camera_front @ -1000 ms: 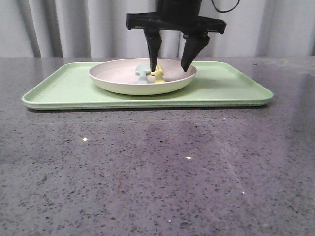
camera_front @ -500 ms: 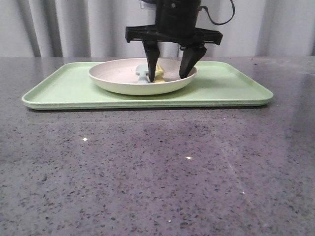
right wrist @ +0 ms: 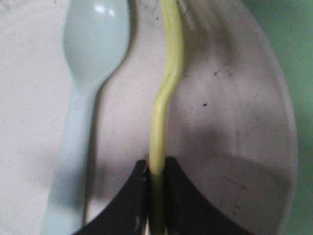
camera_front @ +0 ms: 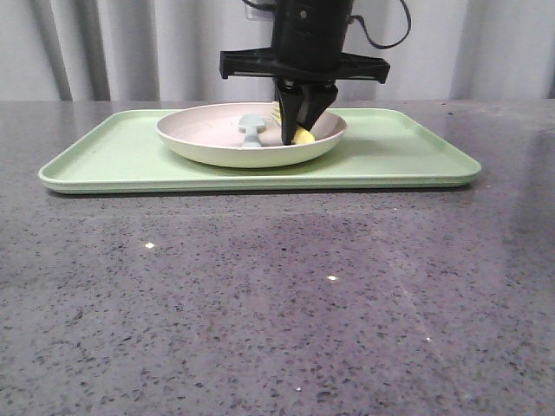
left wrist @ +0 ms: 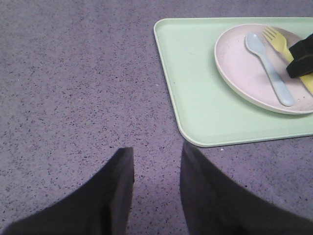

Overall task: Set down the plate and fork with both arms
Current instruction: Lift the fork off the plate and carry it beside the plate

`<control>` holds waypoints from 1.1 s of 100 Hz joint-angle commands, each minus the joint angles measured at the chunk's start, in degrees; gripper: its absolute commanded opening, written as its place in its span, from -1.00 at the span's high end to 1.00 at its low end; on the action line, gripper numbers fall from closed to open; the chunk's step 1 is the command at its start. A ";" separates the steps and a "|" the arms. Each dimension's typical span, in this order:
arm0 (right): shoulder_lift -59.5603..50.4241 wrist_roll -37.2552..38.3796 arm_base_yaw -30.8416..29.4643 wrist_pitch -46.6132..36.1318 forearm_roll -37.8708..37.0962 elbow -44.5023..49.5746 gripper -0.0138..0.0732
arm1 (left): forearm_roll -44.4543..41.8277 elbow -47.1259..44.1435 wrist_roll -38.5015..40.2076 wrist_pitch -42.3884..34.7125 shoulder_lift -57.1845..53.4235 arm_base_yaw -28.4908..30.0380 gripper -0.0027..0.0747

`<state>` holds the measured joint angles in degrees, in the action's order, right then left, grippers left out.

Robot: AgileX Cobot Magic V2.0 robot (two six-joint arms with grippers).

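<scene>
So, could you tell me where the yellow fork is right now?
The fork lies in the plate on the green tray, just right of the blue spoon in the front view, pinched by the right gripper.

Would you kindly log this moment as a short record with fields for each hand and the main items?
right hand: shut on the fork, down inside the plate
left hand: open, holding nothing, over bare tabletop beside the tray
fork: yellow, turned on edge, handle pinched between the fingers
spoon: pale blue, lying in the plate beside the fork
plate: on the tray
tray: light green, on the tabletop
</scene>
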<state>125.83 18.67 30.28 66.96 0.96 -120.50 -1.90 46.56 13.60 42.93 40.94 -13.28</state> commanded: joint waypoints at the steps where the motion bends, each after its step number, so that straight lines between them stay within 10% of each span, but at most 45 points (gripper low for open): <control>1: -3.48 -0.13 -0.05 -1.47 -0.52 -1.82 0.91 | 0.40 1.55 0.43 -4.21 -0.17 -0.24 0.31; 110: -8.33 -0.13 -8.99 10.10 -5.81 -3.17 0.92 | 0.40 1.55 0.43 -4.21 -0.17 -0.24 0.31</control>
<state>120.13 18.67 21.61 71.36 -3.53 -122.34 -1.83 46.56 13.60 42.93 40.94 -13.28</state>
